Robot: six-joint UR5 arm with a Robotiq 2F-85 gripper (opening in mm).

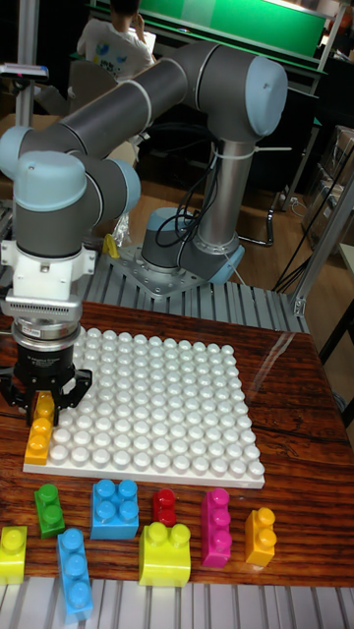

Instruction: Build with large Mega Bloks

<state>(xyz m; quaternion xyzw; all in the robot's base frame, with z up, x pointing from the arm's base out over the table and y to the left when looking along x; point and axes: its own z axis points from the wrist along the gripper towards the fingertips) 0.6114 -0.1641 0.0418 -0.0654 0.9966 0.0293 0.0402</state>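
- Nearest the camera, a row of loose Mega Bloks lay along the front edge of the wooden table [295, 393]: a lime block [13, 553] at far left, a light blue block [75, 573] lying lengthwise, and a chunky yellow-green block [164, 555] with two studs on top.
- Just behind them sat a green block [49, 509], a square blue block [116, 508] showing four studs, a small red block [164, 506], a tall magenta block [215, 528] and an orange block [261, 537] at the right end.
- Beyond the row, a white baseplate [157, 413] covered in a grid of round studs lay flat on the table.
- At the baseplate's front left corner, an orange-yellow block [39, 434], narrow and several studs long, stood on the plate, along its left edge.
- The black gripper [43, 395] pointed straight down over that corner, its two fingers pinching the upper end of the orange-yellow block.
- Behind, the grey-and-blue UR5 arm [147, 93] arched back to its base [182, 260], bolted to a metal plate at the table's far edge.
- In the far background, a seated person [116, 44] in a white shirt faced away.
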